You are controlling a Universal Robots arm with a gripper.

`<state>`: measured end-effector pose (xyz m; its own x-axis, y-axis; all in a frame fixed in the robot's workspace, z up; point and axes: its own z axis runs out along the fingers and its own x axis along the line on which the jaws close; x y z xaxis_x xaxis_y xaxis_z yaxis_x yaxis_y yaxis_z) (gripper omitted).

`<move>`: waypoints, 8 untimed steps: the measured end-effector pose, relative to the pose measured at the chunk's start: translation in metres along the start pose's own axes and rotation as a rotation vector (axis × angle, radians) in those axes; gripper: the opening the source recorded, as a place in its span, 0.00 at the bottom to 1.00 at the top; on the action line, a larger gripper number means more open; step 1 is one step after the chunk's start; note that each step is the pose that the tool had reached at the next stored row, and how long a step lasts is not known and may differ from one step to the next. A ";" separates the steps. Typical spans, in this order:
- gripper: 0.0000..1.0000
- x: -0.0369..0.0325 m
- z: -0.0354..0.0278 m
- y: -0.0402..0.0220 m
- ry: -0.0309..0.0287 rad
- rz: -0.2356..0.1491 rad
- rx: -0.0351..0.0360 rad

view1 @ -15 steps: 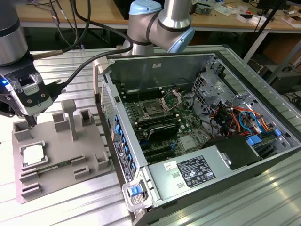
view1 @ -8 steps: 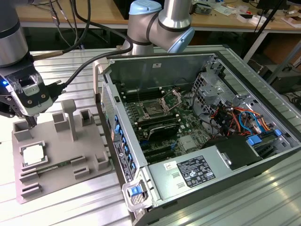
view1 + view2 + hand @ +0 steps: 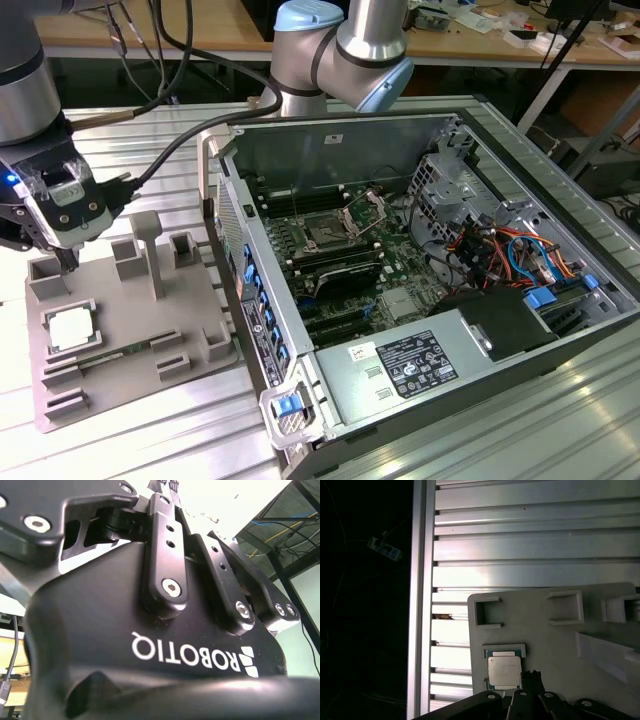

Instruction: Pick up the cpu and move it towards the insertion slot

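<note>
From my station, the gripper (image 3: 66, 262) has its 2 fingers pressed together with nothing between them. It is poised over the grey tray (image 3: 140, 330), near the tray's far corner at the exterior view's left. The cpu (image 3: 70, 328) lies flat in a shallow framed pocket along that same left edge of the tray. In the first wrist view the gripper (image 3: 531, 676) has its tips just beside one edge of the cpu (image 3: 504, 672). They do not touch it. The tray rests on the slatted metal worktop (image 3: 150, 430), beside the open computer case (image 3: 560, 330). The insertion slot (image 3: 323, 236) is well apart from the cpu, on the motherboard (image 3: 400, 262) inside the case.
</note>
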<state>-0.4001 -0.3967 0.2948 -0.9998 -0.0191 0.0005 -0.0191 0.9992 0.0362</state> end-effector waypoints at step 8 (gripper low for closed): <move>0.11 0.0000 0.0017 -0.0001 0.0001 0.000 0.0000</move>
<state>-0.4001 -0.3967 0.2931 -0.9998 -0.0191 0.0006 -0.0191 0.9992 0.0362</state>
